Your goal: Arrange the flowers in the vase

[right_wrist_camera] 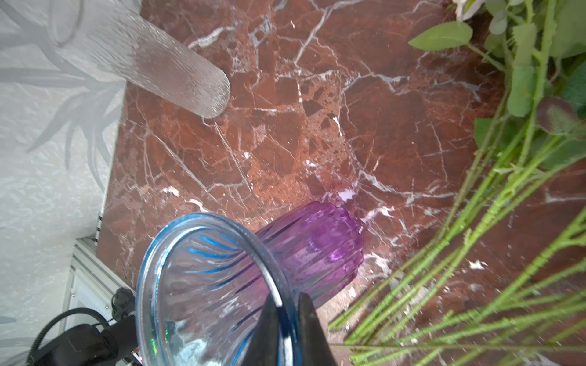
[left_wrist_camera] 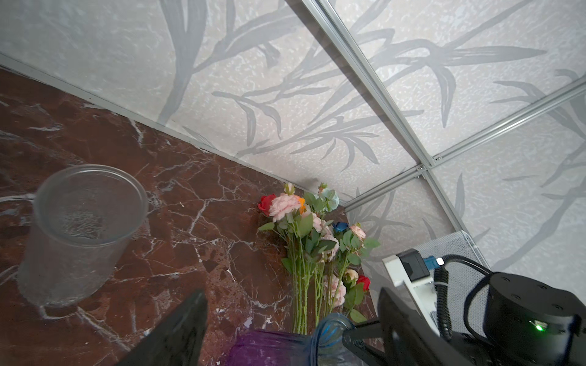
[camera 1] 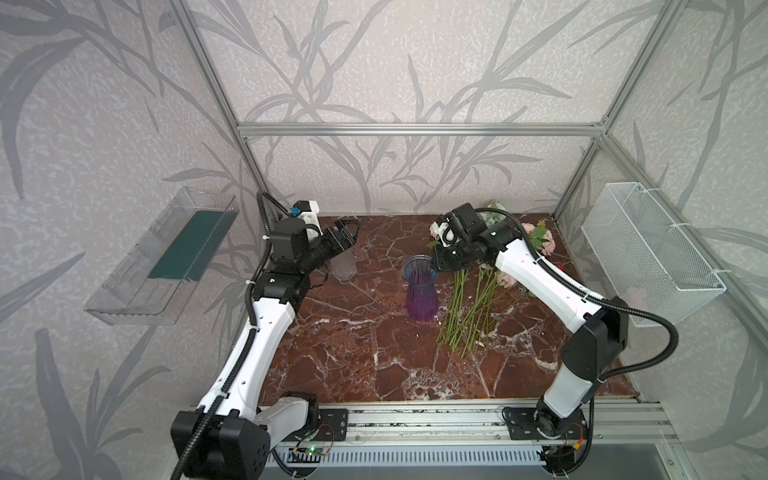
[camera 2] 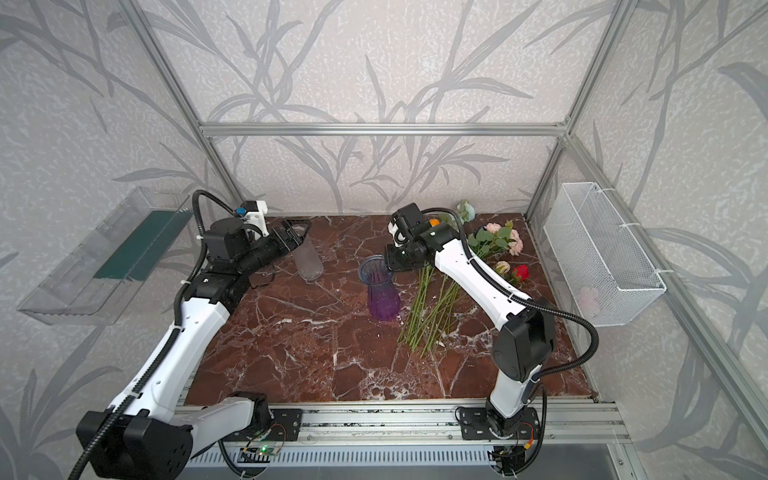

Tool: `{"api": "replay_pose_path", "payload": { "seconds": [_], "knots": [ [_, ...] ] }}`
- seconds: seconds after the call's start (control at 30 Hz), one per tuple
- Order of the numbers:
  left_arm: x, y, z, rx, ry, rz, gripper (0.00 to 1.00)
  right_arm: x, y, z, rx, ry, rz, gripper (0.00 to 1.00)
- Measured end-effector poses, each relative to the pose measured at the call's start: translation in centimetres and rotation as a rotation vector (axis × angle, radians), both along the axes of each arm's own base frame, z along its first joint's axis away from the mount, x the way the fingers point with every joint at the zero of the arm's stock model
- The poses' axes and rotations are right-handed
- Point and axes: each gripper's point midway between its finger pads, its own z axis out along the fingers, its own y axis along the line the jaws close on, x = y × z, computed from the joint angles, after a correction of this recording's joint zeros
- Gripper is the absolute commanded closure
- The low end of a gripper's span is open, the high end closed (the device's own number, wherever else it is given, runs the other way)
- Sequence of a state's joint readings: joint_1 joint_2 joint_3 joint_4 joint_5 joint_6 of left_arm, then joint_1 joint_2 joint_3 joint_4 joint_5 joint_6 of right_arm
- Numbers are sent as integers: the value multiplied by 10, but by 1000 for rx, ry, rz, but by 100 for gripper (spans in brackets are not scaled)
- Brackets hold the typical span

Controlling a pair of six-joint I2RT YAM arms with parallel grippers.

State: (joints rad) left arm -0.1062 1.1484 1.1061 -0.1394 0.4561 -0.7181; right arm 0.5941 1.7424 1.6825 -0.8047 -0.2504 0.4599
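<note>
Marble counter (camera 1: 353, 353). Item: vase (camera 1: 420, 291), upright, rim pinched by right pincer (camera 1: 435, 261), one finger inside, one outside. Flowers (left_wrist_camera: 312, 244): flat beside that pincer, none inside. Left pincer (camera 1: 348, 235): wide open, empty, near glass (camera 1: 345, 268). Advice: keep vase steady, vertical; feed stems end-first.

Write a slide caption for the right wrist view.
Right gripper pinches the purple vase by its blue rim; flower stems lie beside it on the table, a clear glass nearby.
</note>
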Motion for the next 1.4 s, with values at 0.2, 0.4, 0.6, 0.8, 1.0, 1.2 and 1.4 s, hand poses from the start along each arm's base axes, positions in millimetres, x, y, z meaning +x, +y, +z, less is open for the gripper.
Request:
{"api": "replay_pose_path", "payload": {
  "seconds": [0.2, 0.4, 0.6, 0.8, 1.0, 1.2, 1.4],
  "knots": [
    [-6, -19, 1, 1, -6, -57, 16, 9, 11, 0, 68, -27, -5, 98],
    [-8, -26, 2, 0, -15, -79, 16, 9, 11, 0, 68, -34, -4, 66],
    [-7, -27, 2, -1, -15, -83, 15, 10, 13, 12, 91, -57, 7, 61],
    [-9, -33, 2, -4, -22, -107, 15, 9, 6, 49, 129, -139, 7, 57],
    [-16, -50, 5, -10, -35, -165, 15, 11, -52, 99, 165, -293, -111, 61],
    [-50, -111, 3, 4, -43, -370, 17, 3, -151, 50, 88, -296, -376, 73],
    [-100, -185, -14, 61, -20, -645, 19, 4, -216, -40, 32, -94, -591, 71]
  ]
}}
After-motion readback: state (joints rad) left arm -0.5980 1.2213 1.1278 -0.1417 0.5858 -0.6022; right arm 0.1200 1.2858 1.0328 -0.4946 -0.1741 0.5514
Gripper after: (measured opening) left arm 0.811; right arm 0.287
